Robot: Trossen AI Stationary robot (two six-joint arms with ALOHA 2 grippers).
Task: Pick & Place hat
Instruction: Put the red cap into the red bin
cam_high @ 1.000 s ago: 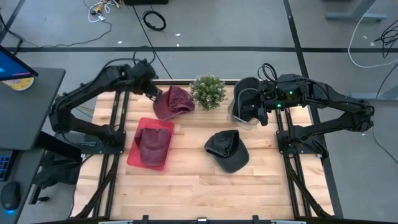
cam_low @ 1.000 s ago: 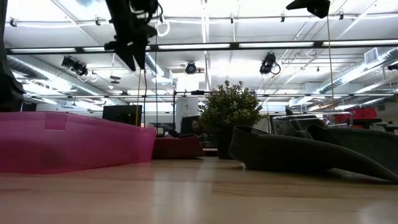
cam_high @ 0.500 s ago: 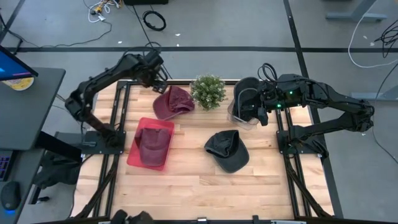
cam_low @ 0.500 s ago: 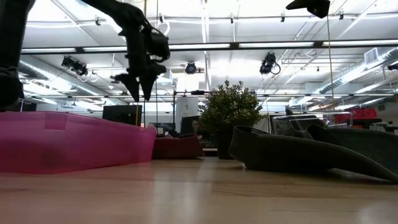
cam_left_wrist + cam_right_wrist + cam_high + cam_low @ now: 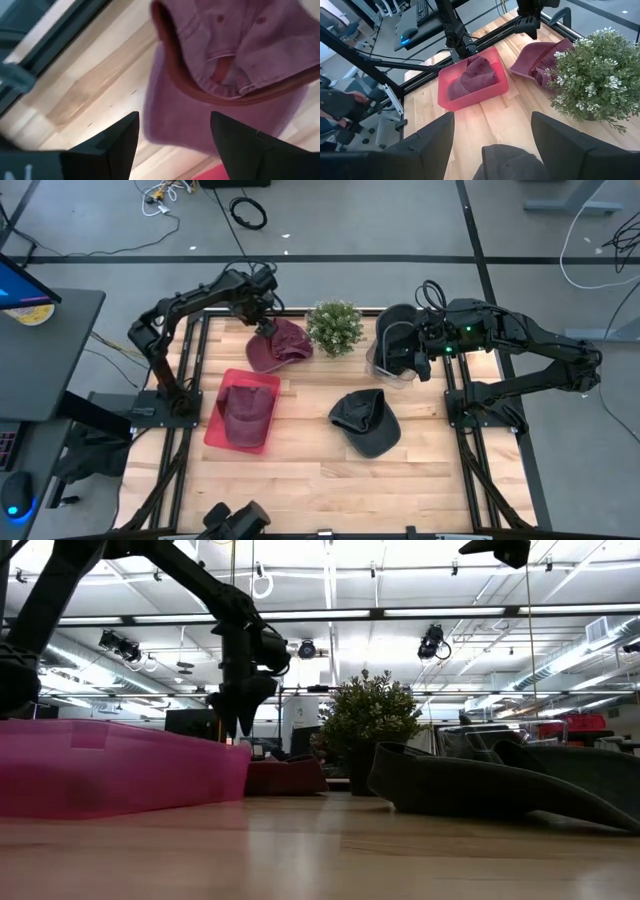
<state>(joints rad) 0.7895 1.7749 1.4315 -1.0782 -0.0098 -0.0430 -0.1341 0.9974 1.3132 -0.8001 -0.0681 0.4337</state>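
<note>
A maroon hat (image 5: 280, 343) lies upside down on the table's far part, left of a small plant; it also shows in the left wrist view (image 5: 235, 55) and low view (image 5: 287, 776). My left gripper (image 5: 265, 328) (image 5: 236, 725) (image 5: 175, 135) hangs open just above the hat's brim, fingers pointing down, touching nothing. A second maroon hat (image 5: 246, 412) lies in a red bin (image 5: 214, 425). A dark grey hat (image 5: 366, 421) rests on the table to the right. My right gripper (image 5: 388, 348) (image 5: 492, 145) waits open at the far right.
The potted plant (image 5: 335, 326) stands between the two arms on the far side. A clear container (image 5: 384, 372) sits under the right gripper. Bare wood (image 5: 330, 490) stretches along the near half of the table. The red bin's wall (image 5: 110, 765) fills the low view's left.
My left gripper has come down from high over the table's far left and moved a little toward the right, ending just above the maroon hat. Its arm has swung in over the far edge. The hats and the right arm have stayed put.
</note>
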